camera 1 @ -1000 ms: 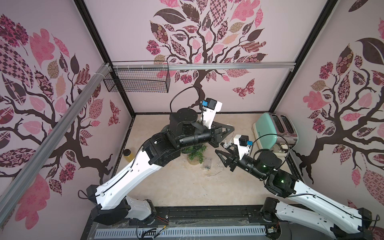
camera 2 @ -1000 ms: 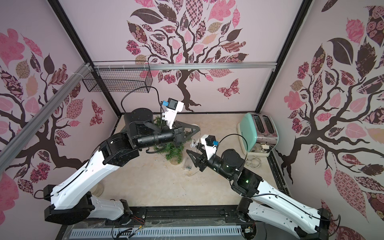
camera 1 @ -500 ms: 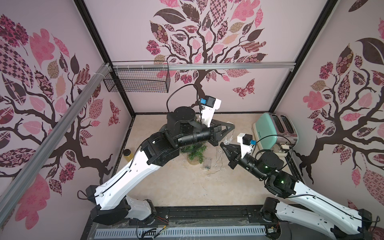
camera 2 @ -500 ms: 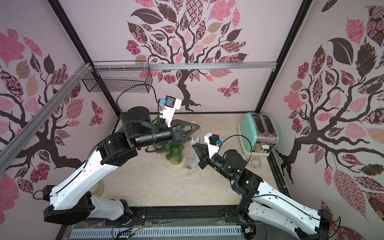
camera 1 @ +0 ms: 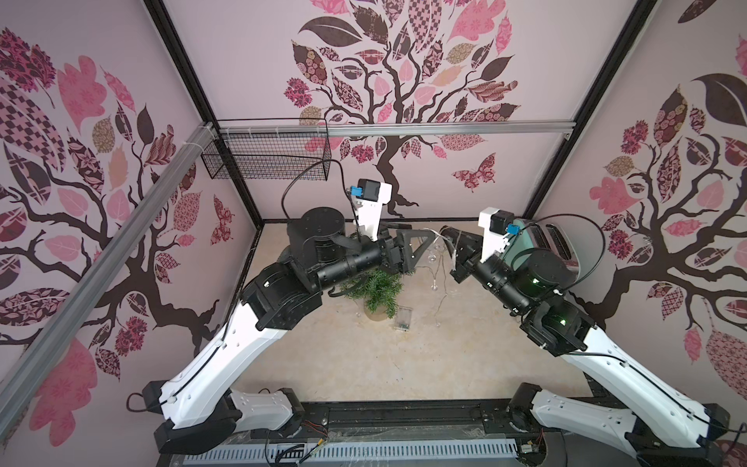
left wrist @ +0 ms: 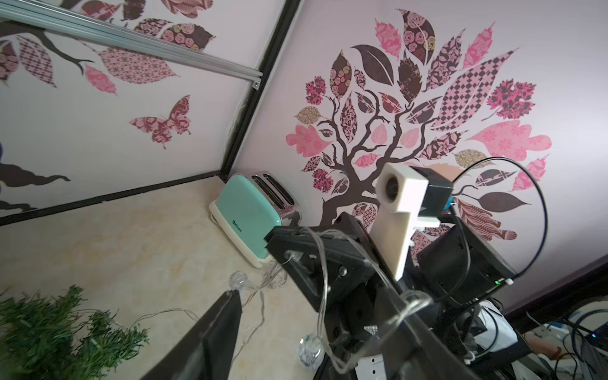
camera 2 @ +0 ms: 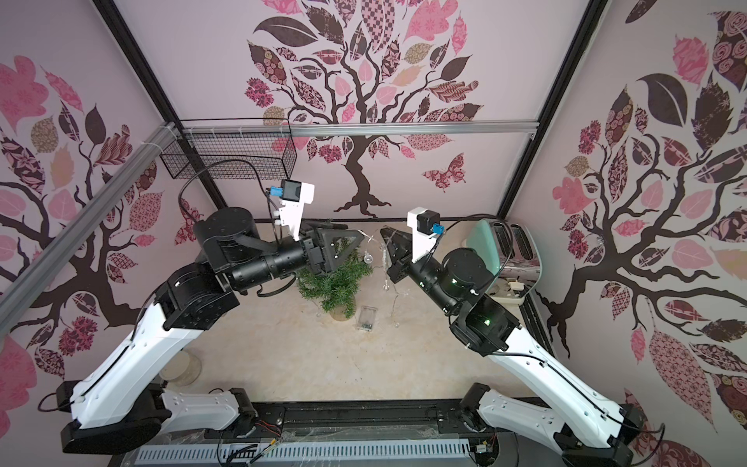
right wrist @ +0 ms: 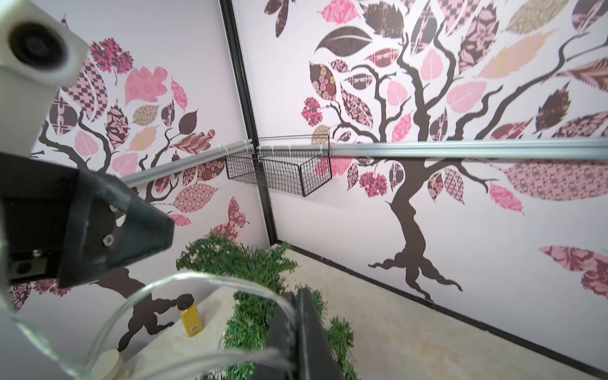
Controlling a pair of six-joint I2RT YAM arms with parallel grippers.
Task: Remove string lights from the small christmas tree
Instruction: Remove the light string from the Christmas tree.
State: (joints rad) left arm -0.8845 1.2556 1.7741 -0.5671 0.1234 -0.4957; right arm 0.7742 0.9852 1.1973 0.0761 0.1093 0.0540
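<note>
Pinches the string lights [right wrist: 204, 277] in the right gripper [right wrist: 293, 297], shut tight on a loop of wire high over the table [camera 1: 364, 372]. Holds the left gripper [camera 2: 352, 229] spread apart just across from it, clasping nothing, with a globe bulb [left wrist: 237, 282] at the tip of one finger [left wrist: 217, 329]. Runs the held strand nearly straight down from the right jaws to the tabletop, just beside the small christmas tree [camera 1: 378, 288] on the right arm's side, then along the table toward the tan base [camera 1: 374, 316], with more wire apparently slipping in among the lower branches in the left wrist view. Leaves the clear battery box [camera 1: 402, 319] flat on the table, just beside that base. Puts the right arm nearer the free length, the left nearer the crown. Probably calls for a pull up and away from the trunk, toward the right arm's side, along the strand's own upright line. Looks thin, silvery and slack, with clear bulbs spaced along it, likely to snag on needles.
</note>
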